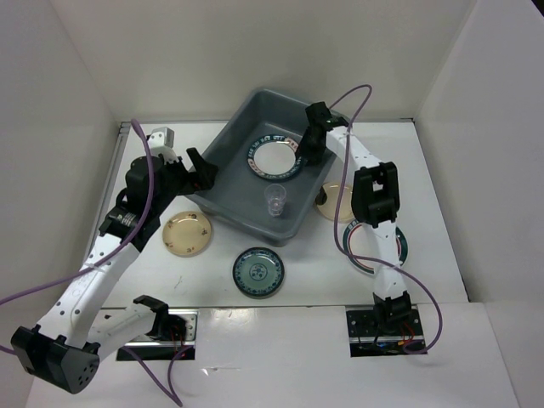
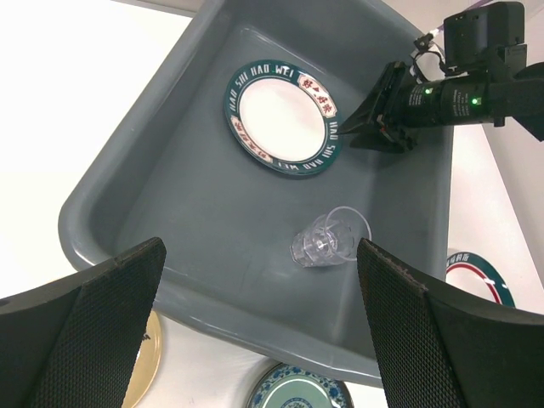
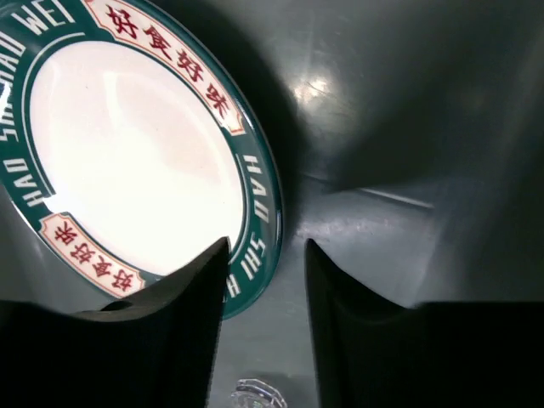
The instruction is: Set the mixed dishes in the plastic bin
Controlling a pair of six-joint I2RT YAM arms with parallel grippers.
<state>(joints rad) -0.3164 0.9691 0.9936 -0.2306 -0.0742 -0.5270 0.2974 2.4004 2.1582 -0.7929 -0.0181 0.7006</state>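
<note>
The grey plastic bin [image 1: 229, 144] holds a white plate with a green-red banded rim [image 1: 276, 159] and a clear cup [image 1: 275, 201]. My right gripper [image 1: 306, 156] hangs inside the bin over the plate's right rim, its jaws narrowly apart and empty; the rim [image 3: 255, 195] lies below the gap [image 3: 265, 246]. My left gripper [image 2: 259, 246] is wide open and empty at the bin's left wall [image 1: 202, 170]. On the table lie a beige plate [image 1: 187, 233], a teal patterned plate [image 1: 258, 272], a second beige plate [image 1: 330, 204] and a second banded plate [image 1: 370, 255], both partly under the right arm.
White walls enclose the table on three sides. Purple cables loop off both arms. The left wrist view shows the bin floor [image 2: 195, 195], the plate [image 2: 282, 117], the cup [image 2: 330, 238] and the right gripper [image 2: 353, 132].
</note>
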